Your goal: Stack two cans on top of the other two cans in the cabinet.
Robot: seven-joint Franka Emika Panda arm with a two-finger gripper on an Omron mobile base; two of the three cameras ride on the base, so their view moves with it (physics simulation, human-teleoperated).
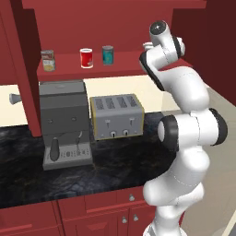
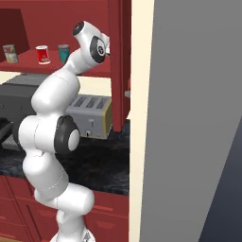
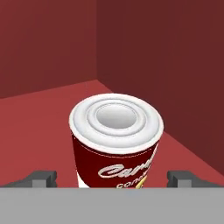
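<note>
1. The tool [image 3: 112,180] stands open: its two dark fingertips [image 3: 43,177] show at the lower left and lower right of the hand view, well apart, holding nothing.
2. Between and just beyond those tips stands the dark red and white can [image 3: 116,140]. It sits centred in the gap, upright, long axis vertical, its top ringed and pale in this rendering. Neither tip appears to touch it.
3. Judged from this, the coming move is a short advance so the fingers flank the can's sides, then closure. The can lies straight ahead of the tool, not offset to either side.
4. The can rests on the shelf of the cabinet [image 3: 144,52], near its back corner. The side wall rises close on the right of the hand view, leaving less room there than on the left.
5. In the left base view the arm's upper end reaches to the shelf's right end.
6. Farther left along the same shelf stand the teal can [image 1: 108,55], the bright red can [image 1: 86,58] and the tan-labelled can [image 1: 48,60], spaced apart, none stacked.
7. Below, on the counter [image 1: 115,161], sit a toaster [image 1: 116,116] and a coffee machine [image 1: 64,122].
</note>
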